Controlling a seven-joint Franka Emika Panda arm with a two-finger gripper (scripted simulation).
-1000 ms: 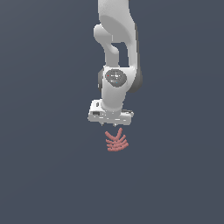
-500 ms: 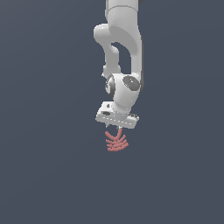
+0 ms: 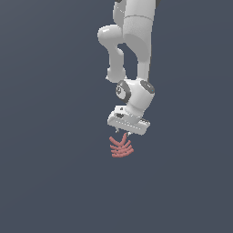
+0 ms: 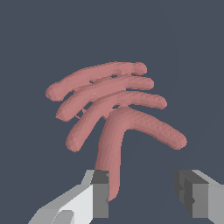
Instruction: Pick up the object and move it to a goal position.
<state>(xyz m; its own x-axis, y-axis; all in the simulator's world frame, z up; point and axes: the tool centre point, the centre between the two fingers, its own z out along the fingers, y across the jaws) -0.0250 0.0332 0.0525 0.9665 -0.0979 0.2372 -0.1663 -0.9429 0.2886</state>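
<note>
The white arm [image 3: 136, 41] reaches down from the top of the exterior view, its hand [image 3: 124, 133] tilted and hanging just above the bunch [image 3: 121, 147], which lies on the flat dark grey tabletop [image 3: 50, 173] a little below the view's centre. The bunch is salmon-red, made of curved pieces fanned out from one end, and narrower than the hand's white body. In the wrist view the hand [image 4: 142, 192] is released: its two fingers [image 4: 99, 192] stand well apart with bare grey ground between them. One long piece of the bunch [image 4: 114, 103] runs down beside the inner face of one finger and looks to touch or nearly touch it; I cannot tell which. The other finger is clear of the bunch. The remaining pieces spread out beyond the fingertips, not between them.
</note>
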